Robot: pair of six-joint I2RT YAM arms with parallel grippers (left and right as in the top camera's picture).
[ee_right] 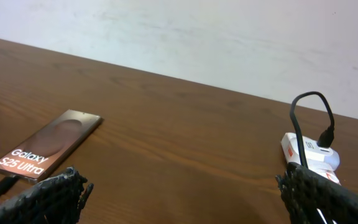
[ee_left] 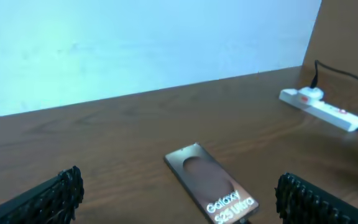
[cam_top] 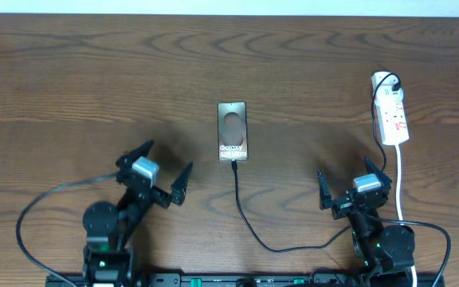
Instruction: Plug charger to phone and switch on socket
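Note:
The bronze phone (cam_top: 233, 131) lies flat at the table's middle, "Galaxy" lettering toward me. It also shows in the left wrist view (ee_left: 211, 183) and the right wrist view (ee_right: 47, 145). The black charger cable (cam_top: 249, 223) has its tip at the phone's near edge and curves right toward the right arm. The white socket strip (cam_top: 392, 113) lies at the far right with a black cable in its far end (ee_right: 309, 149). My left gripper (cam_top: 164, 171) is open and empty, left of the phone. My right gripper (cam_top: 353, 185) is open and empty, below the strip.
The strip's white cord (cam_top: 400, 187) runs down the right side past the right arm. A pale wall (ee_left: 135, 43) stands behind the table's far edge. The brown wooden table (cam_top: 70, 88) stretches wide to the left.

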